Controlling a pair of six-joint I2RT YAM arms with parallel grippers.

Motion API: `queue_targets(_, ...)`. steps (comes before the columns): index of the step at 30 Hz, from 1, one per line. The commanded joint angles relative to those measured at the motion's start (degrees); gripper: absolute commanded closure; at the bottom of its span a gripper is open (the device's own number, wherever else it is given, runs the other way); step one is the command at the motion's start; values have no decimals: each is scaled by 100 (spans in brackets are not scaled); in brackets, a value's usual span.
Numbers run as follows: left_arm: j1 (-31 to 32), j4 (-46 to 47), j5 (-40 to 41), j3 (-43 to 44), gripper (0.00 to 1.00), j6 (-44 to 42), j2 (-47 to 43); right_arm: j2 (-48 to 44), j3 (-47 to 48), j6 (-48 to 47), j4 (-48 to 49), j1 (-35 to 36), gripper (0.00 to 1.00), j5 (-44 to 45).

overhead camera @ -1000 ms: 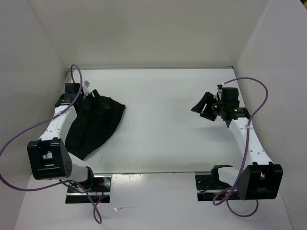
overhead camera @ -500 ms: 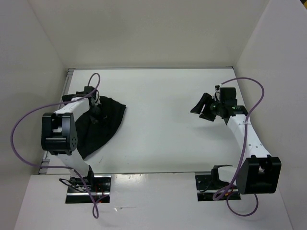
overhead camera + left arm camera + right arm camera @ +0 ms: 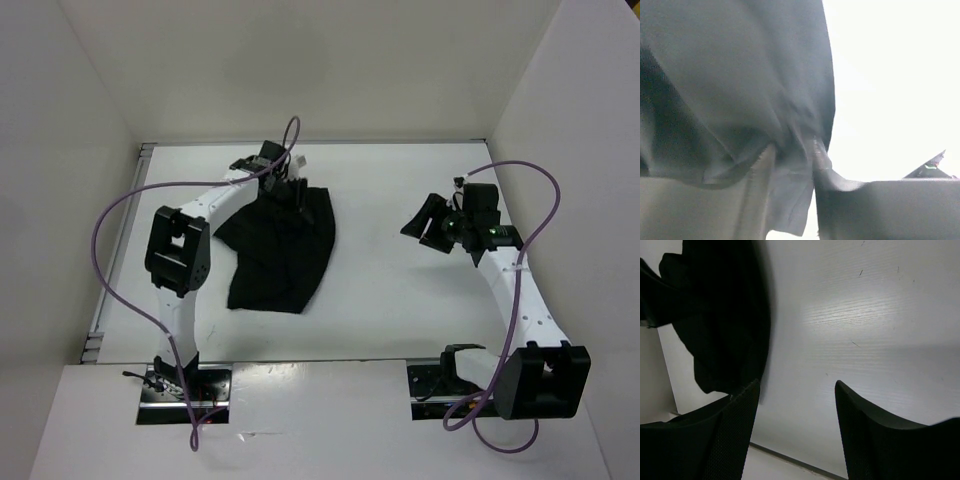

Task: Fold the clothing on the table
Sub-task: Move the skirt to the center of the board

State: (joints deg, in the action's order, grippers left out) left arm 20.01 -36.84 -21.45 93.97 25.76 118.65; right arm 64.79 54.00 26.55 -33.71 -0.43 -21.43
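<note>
**A:** Black fabric, left of the middle of the worktop (image 3: 390, 300). Is that the clothing (image 3: 275, 255)?

**B:** Yes. It lies in a loose, rumpled heap. Its long axis runs from the far side toward the near edge, on a slight slant.

**A:** Who has hold of it?

**B:** The left fingers (image 3: 890, 210) pinch its far end. In the wrist view the fabric bunches up between them and falls away in folds.

**A:** And further right?

**B:** Bare worktop, then the right fingers (image 3: 880, 440), spread wide with nothing between them. They hover well apart from the cloth and are turned toward it.

**A:** So what does the coming move hang on?

**B:** That gap, I'd say. The garment's right edge faces the right arm, but only the left arm is at the cloth. A fold probably needs either the held far end carried over toward the free near end, or the right arm crossing over to take a second corner.
</note>
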Motion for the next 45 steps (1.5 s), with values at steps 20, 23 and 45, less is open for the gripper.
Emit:
queue_targets(20, 100, -333, 1582, -1670, 48, 386, -1327, 2018, 1209, -141, 102, 1879, 39, -89)
queue_targets(23, 100, -271, 1635, -1812, 51, 448, -1152, 2099, 1350, -88, 233, 2063, 39, -89)
queue_targets(45, -182, -377, 951, 1538, 28, 95, -438, 2187, 1569, -114, 234, 2231, 39, 577)
